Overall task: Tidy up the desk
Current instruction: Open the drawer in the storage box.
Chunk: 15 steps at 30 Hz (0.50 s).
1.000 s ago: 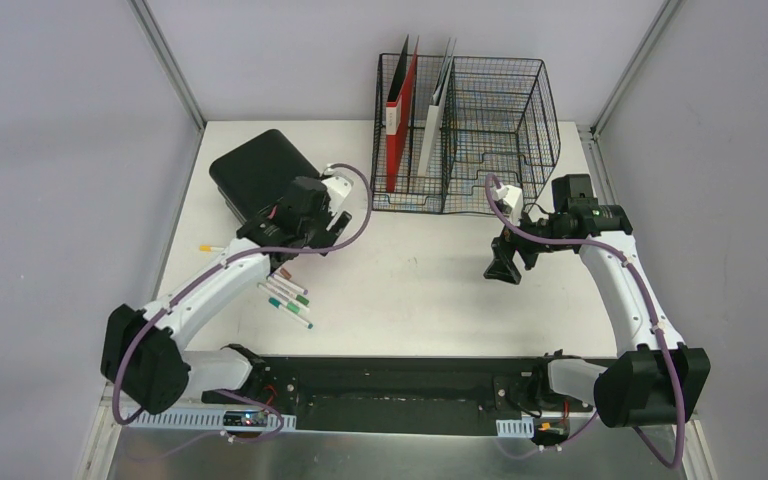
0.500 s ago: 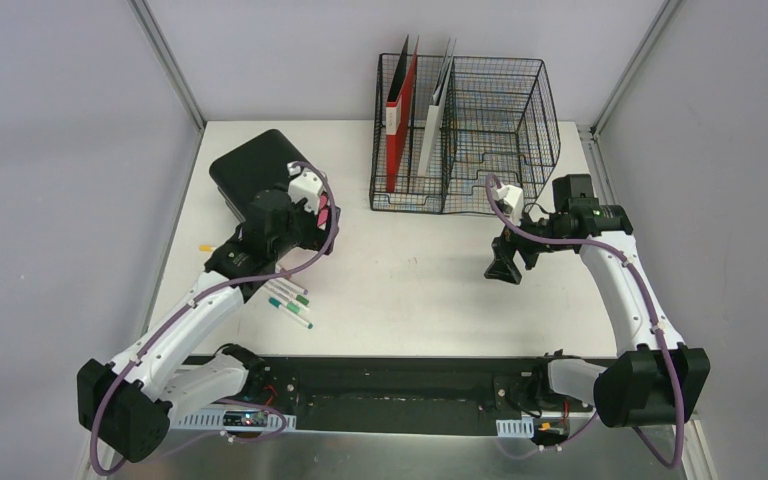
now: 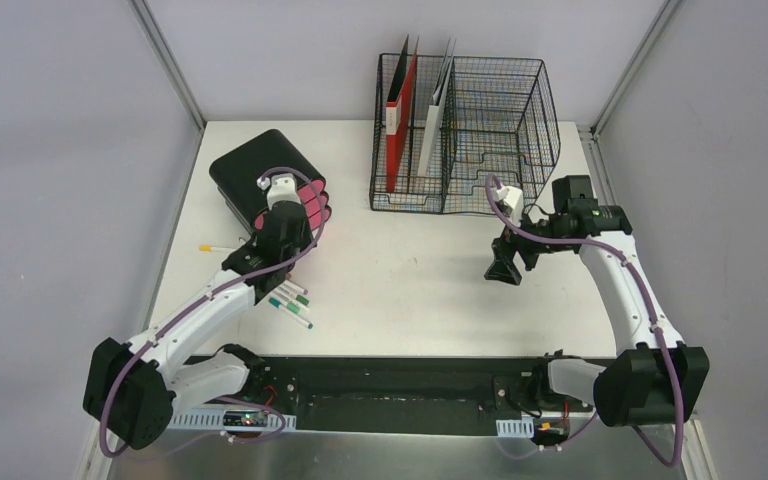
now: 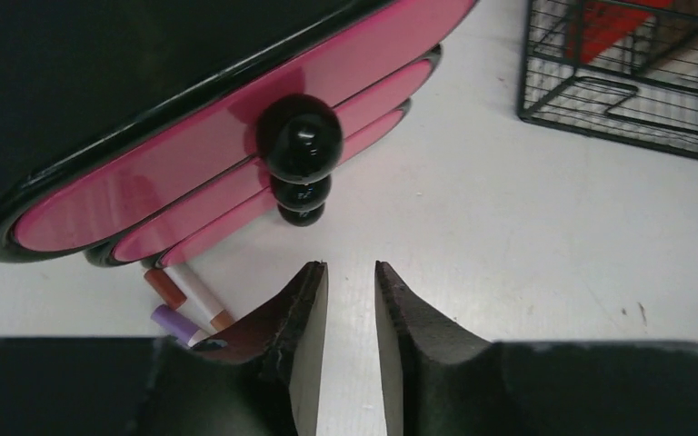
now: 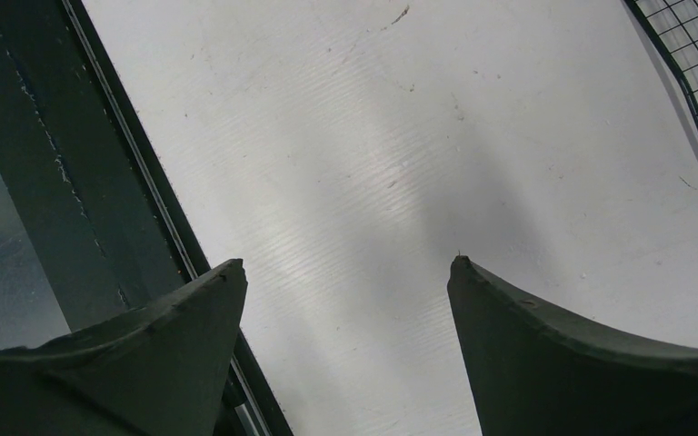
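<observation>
Two arms reach over the desk [image 3: 410, 290], the white top between grey walls. The left gripper [image 4: 350, 270] has swung to the black drawer box [image 3: 245, 165], and its jaws have narrowed to a slim, empty gap facing the knobs [image 4: 300, 136]. The right gripper [image 5: 345, 263] hangs spread wide near the wire rack [image 3: 480, 130]. The left wrist view shows markers [image 4: 186, 300] at the box's foot.

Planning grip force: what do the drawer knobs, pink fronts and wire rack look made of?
Knobs: glossy black, plastic or lacquered wood; sharp highlights. Pink fronts: smooth, shiny, likely lacquer or plastic. Wire rack: thin black wire, probably coated metal.
</observation>
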### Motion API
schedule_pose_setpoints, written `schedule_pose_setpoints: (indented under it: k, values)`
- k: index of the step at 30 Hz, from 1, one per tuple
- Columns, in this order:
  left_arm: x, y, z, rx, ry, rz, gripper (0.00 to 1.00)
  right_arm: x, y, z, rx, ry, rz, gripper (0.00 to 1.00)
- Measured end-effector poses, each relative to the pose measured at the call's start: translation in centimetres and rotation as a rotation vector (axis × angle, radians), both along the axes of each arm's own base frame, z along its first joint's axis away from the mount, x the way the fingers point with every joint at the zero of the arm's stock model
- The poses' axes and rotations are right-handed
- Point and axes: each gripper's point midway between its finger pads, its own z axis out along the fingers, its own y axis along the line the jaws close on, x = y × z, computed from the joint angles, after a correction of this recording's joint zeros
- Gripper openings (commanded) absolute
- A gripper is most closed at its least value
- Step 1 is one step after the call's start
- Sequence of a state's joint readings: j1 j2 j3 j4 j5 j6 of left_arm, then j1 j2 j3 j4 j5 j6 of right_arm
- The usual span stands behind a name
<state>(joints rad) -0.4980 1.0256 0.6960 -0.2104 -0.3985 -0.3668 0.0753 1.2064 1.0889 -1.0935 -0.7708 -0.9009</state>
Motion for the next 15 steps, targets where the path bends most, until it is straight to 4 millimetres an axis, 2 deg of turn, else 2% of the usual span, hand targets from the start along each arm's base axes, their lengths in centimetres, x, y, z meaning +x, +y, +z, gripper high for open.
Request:
schedule_pose_setpoints:
  k: [4,7,9,12,15]
  values:
    - [0.0,0.8,-1.8,0.030,0.053,0.136,0.28,0.0,0.0,-0.1,0.000,0.005,0.000,0.85]
    - [-0.1,1.3,-2.9,0.045,0.070,0.202,0.45,0.1,0.0,-0.2,-0.001,0.010,0.000,0.85]
    - [0.1,1.7,-3.2,0.045,0.068,0.241,0.50,0.1,0.0,-0.2,-0.001,0.010,0.000,0.85]
    - [0.3,2.2,-3.8,0.057,0.070,0.285,0.50,0.1,0.0,-0.3,-0.001,0.013,0.000,0.85]
    - [0.6,2.5,-5.2,0.092,0.094,0.311,0.47,0.1,0.0,-0.4,-0.001,0.016,0.001,0.85]
